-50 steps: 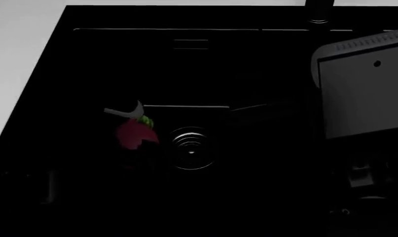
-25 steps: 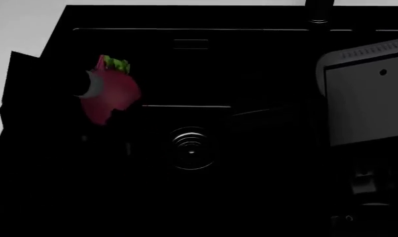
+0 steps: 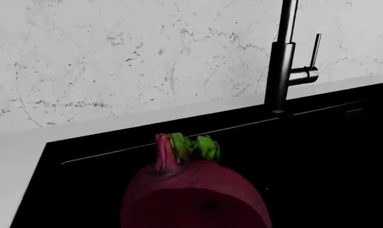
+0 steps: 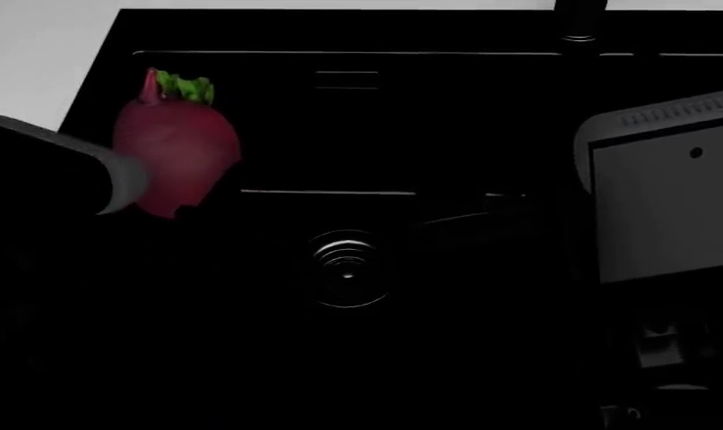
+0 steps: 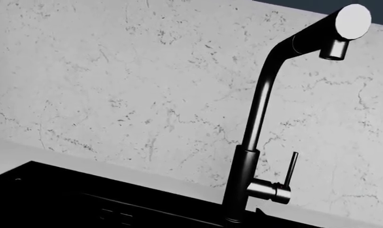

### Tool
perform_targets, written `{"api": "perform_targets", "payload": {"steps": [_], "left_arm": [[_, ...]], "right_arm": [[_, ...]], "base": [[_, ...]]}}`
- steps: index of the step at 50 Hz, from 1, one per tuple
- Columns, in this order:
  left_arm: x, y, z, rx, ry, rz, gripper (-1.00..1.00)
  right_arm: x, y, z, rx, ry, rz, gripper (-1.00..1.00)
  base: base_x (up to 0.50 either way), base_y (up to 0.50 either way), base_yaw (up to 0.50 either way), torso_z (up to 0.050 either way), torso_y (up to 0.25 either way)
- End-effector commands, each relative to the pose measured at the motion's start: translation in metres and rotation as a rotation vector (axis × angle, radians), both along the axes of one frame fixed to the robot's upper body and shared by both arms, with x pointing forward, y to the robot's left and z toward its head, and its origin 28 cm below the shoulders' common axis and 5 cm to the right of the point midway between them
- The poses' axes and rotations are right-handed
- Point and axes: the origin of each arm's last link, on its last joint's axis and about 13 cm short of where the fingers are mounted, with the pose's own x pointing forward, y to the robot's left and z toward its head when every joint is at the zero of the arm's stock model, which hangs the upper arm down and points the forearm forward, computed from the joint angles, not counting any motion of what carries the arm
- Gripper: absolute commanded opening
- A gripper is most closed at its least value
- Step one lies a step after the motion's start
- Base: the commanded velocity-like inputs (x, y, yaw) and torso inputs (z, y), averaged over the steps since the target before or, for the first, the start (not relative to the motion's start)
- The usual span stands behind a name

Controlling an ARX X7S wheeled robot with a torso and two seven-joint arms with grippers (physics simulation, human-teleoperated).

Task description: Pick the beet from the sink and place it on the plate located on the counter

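The dark purple-red beet (image 4: 179,148) with its green leaf tuft hangs in the air over the left part of the black sink (image 4: 457,107). My left gripper (image 4: 158,184) is shut on it; the black fingers barely show against the dark basin. In the left wrist view the beet (image 3: 194,194) fills the near middle, leaf tuft pointing to the wall. My right arm's grey housing (image 4: 660,179) is at the right; a faint dark shape by it (image 4: 481,210) may be the right gripper, its jaws unreadable. The plate is out of view.
The white counter (image 4: 27,54) runs along the sink's left side. A round metal drain (image 4: 347,269) sits in the basin floor. The black faucet (image 5: 255,123) stands at the sink's back edge before a marbled wall (image 3: 115,57).
The beet has risen from the sink floor near the drain, up and to the left with my left gripper. The right arm has shifted only slightly.
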Motion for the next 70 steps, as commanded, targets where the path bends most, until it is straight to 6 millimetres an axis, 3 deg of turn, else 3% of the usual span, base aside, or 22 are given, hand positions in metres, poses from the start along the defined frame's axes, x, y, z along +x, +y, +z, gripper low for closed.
{"api": "perform_targets", "payload": {"steps": [1, 15, 29, 54, 70], "left_arm": [[-0.0078, -0.0003, 0.0017, -0.036, -0.046, 0.003, -1.00], [-0.0089, 0.0007, 0.0092, -0.044, -0.047, -0.006, -1.00], [-0.0075, -0.0001, 0.0098, -0.040, -0.048, -0.011, -1.00], [-0.0086, -0.0005, 0.0066, -0.037, -0.054, -0.015, -1.00], [-0.0082, -0.0007, 0.0093, -0.031, -0.056, -0.019, -1.00]], "right_arm": [[-0.0016, 0.0008, 0.0014, -0.007, -0.007, -0.003, 1.00], [-0.0029, 0.0025, 0.0029, -0.016, -0.010, -0.004, 1.00], [-0.0054, 0.0018, 0.0056, -0.014, -0.015, 0.003, 1.00], [-0.0073, 0.0021, 0.0083, -0.016, -0.021, 0.008, 1.00], [-0.0074, 0.0025, 0.0084, -0.021, -0.025, 0.013, 1.00]], "base": [[0.00, 0.00, 0.00, 0.000, 0.000], [0.00, 0.00, 0.00, 0.000, 0.000], [-0.45, -0.22, 0.00, 0.000, 0.000], [-0.30, -0.48, 0.00, 0.000, 0.000], [-0.07, -0.50, 0.00, 0.000, 0.000]]}}
